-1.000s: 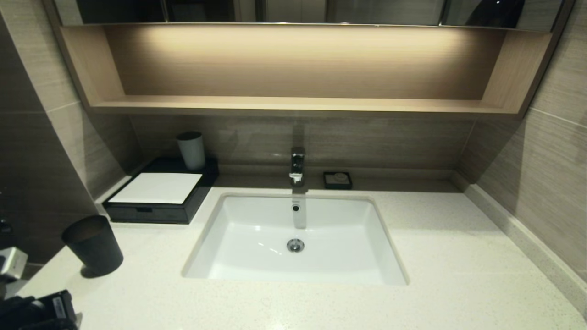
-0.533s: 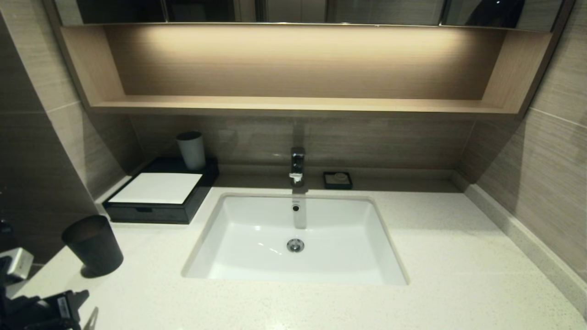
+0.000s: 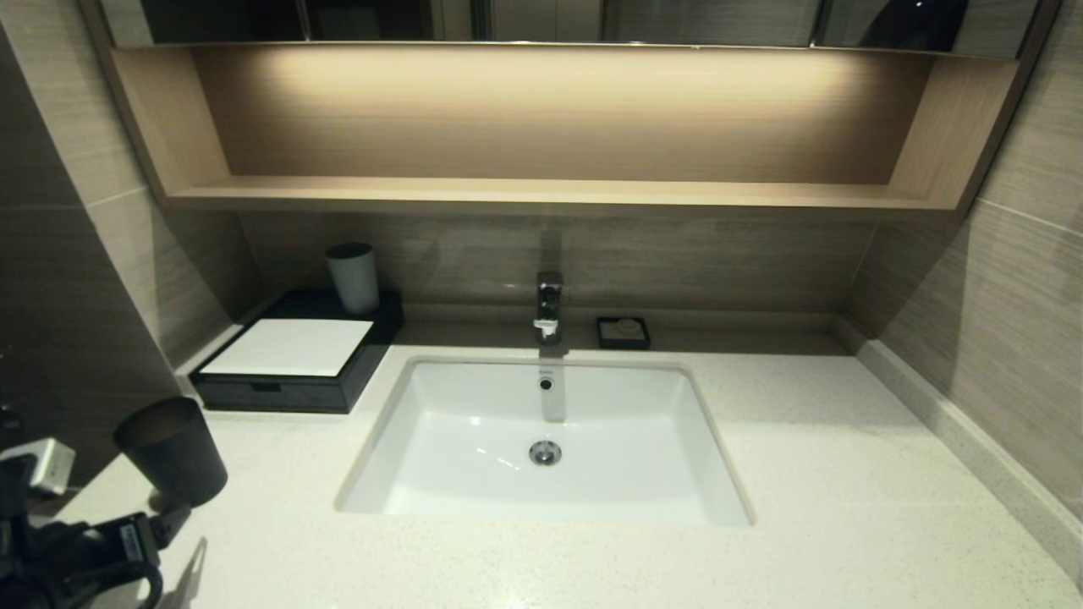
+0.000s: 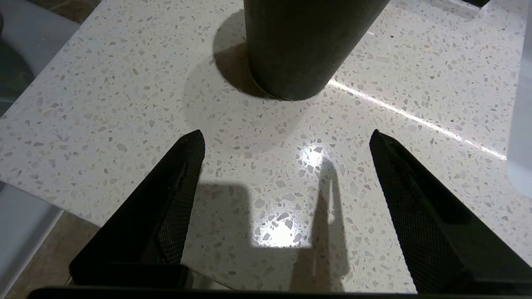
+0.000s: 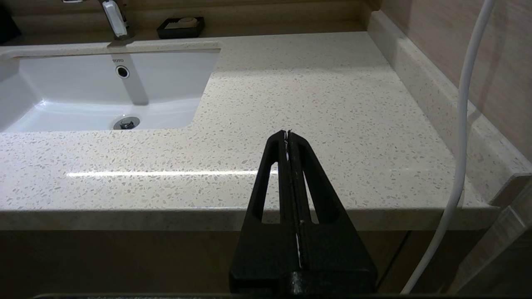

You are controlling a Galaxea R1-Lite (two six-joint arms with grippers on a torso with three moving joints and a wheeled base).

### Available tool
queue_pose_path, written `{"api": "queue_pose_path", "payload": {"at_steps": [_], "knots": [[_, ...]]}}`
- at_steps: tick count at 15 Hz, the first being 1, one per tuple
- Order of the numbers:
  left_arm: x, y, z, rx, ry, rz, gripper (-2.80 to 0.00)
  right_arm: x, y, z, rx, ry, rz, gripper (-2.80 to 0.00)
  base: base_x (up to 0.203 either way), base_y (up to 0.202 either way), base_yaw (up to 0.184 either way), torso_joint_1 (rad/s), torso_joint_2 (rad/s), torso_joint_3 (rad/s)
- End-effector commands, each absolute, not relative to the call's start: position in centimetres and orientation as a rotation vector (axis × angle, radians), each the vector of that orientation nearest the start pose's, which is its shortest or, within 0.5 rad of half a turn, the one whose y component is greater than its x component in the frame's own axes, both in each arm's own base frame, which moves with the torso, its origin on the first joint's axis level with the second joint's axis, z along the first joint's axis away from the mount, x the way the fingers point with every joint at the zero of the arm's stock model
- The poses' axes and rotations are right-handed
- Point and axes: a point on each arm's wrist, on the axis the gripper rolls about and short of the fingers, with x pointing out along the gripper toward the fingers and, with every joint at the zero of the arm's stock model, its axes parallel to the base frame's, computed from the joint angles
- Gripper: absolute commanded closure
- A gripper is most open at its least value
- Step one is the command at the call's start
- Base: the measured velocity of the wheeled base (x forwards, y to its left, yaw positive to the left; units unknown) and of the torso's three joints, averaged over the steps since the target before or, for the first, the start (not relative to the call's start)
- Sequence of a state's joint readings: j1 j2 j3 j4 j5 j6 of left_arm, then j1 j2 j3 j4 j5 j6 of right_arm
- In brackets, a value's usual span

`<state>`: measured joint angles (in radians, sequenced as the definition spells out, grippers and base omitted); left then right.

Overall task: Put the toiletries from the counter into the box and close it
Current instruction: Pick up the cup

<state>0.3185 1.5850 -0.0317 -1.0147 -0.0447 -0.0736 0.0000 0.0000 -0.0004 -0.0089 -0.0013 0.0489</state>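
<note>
The black box (image 3: 338, 391) with its white top panel (image 3: 292, 347) stands at the back left of the counter (image 3: 846, 474), its front drawer pushed in. No toiletries but the soap in its dish show in any view. My left gripper (image 3: 182, 545) hovers over the counter's front left corner, just before a dark grey cup (image 3: 172, 452). Seen from the left wrist, the left gripper (image 4: 286, 133) is open over bare stone, and the dark grey cup (image 4: 303, 45) stands just beyond its fingertips. My right gripper (image 5: 287, 133) is shut on nothing at the counter's front right edge.
A white basin (image 3: 541, 440) is sunk into the middle of the counter, with a tap (image 3: 548, 304) behind it. A small black soap dish (image 3: 623, 331) sits beside the tap. A pale tumbler (image 3: 354, 277) stands on the box's back corner. Walls close both sides.
My left gripper has opened from shut and has come forward and to the right, nearer the dark cup. Nothing else has moved.
</note>
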Motion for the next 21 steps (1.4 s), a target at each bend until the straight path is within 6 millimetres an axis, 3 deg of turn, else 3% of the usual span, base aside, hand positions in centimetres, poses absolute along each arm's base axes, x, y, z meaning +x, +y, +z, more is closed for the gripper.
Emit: {"api": "queue_pose_path", "payload": {"at_steps": [1,10,21], "knots": [[16.9,5.5,6.0,-0.177,0.562,0.287,-2.8,-2.3,0.0,7.6,0.049,-0.007,-0.001,0.0,0.0,0.0,0.0,0.0,0.0,0.0],[19.4,6.3,4.2,-0.171,0.488,0.287,-2.8,-2.3,0.0,7.6,0.049,-0.008,-0.001,0.0,0.0,0.0,0.0,0.0,0.0,0.0],[20.3,6.6,3.3,-0.172,0.467,0.286,-2.8,-2.3,0.0,7.6,0.049,-0.008,-0.001,0.0,0.0,0.0,0.0,0.0,0.0,0.0]]}}
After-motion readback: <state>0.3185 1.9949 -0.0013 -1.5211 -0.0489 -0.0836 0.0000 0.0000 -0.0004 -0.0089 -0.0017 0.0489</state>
